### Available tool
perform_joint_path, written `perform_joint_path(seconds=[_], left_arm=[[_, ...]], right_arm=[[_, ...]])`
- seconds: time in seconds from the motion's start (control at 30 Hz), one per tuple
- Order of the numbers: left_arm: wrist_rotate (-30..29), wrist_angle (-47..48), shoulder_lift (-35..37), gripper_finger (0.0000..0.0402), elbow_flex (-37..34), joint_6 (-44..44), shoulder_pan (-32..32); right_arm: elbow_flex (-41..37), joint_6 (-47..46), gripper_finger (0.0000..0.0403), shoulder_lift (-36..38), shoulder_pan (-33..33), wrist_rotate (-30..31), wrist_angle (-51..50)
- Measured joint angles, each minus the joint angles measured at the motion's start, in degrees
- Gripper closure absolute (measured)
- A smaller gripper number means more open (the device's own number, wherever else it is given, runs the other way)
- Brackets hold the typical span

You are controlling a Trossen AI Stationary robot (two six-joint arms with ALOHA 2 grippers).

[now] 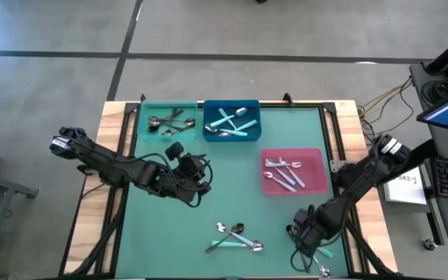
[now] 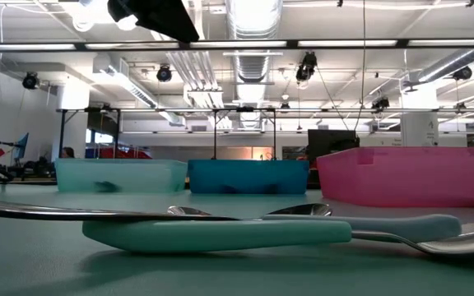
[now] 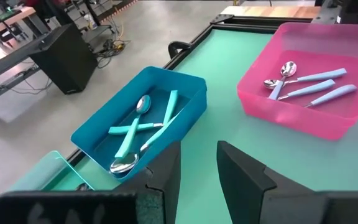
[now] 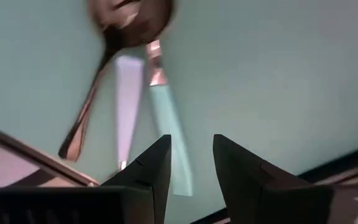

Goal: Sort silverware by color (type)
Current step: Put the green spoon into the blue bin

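Observation:
My right gripper (image 1: 300, 236) (image 4: 191, 158) hovers open over a few spoons at the table's near right corner: a dark spoon (image 4: 126, 22), a pale purple handle (image 4: 126, 93) and a light turquoise handle (image 4: 166, 130), all flat on the mat. My left gripper (image 1: 198, 185) (image 3: 197, 168) is open and empty above the mat left of centre. Another small pile of spoons (image 1: 236, 237) lies near the middle of the near edge; the low view shows a turquoise-handled one (image 2: 220, 234). Spoons also lie in the three bins.
The light turquoise bin (image 1: 145, 128) and the blue bin (image 1: 253, 131) (image 3: 191, 93) stand side by side at the far edge. The pink bin (image 1: 315, 155) (image 3: 260, 68) sits right of centre. Bare green mat (image 1: 232, 194) lies between the bins and the near pile.

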State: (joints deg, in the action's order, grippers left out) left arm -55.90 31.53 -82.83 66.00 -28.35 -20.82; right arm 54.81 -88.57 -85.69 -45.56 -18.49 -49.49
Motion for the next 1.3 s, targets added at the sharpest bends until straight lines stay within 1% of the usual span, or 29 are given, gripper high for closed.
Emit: perform_joint_path(seconds=[0.13, 0.3, 0.43, 0.57, 0.73, 0.9, 1.0, 1.1, 1.23, 1.3], left_arm=[[0.0, -0.1, 0.0, 0.0314, 0.0, -1.2, 0.0], [0.0, -0.6, 0.0, 0.0314, 0.0, -4.3, -0.1], [2.9, -1.2, 0.0, 0.0314, 0.0, -6.0, -0.2], [5.0, -1.7, 0.0, 0.0314, 0.0, -7.2, -0.2], [5.1, -2.6, 0.0, 0.0314, 0.0, -7.3, -0.3], [5.1, -2.8, 0.0, 0.0314, 0.0, -8.2, -0.4], [5.1, -3.1, -0.2, 0.0314, 0.0, -8.2, -0.4], [5.1, -3.2, -0.7, 0.0314, 0.0, -8.2, -0.5], [5.0, -3.5, -1.3, 0.0314, 0.0, -8.2, -0.5], [5.1, -3.6, -1.6, 0.0314, 0.0, -8.2, -0.5]], right_arm=[[2.1, 4.4, 0.0295, -3.8, -0.4, -0.2, 0.5], [3.1, 10.6, 0.0296, -6.2, -0.3, -0.2, 0.7], [3.0, 14.3, 0.0296, -7.6, -0.3, -0.5, 0.6], [3.0, 16.6, 0.0296, -9.1, -0.3, -0.9, 0.9], [2.9, 19.2, 0.0296, -11.4, -0.3, -0.6, 1.7], [2.9, 19.5, 0.0296, -12.3, -0.3, -0.5, 2.7], [2.9, 19.6, 0.0298, -12.2, -0.3, 1.0, 2.4], [2.8, 19.7, 0.0317, -12.2, -0.3, 1.6, 2.0], [2.6, 20.0, 0.0366, -12.2, 0.1, 1.6, 1.6], [2.6, 20.1, 0.0369, -12.1, 0.4, 1.6, 1.5]])
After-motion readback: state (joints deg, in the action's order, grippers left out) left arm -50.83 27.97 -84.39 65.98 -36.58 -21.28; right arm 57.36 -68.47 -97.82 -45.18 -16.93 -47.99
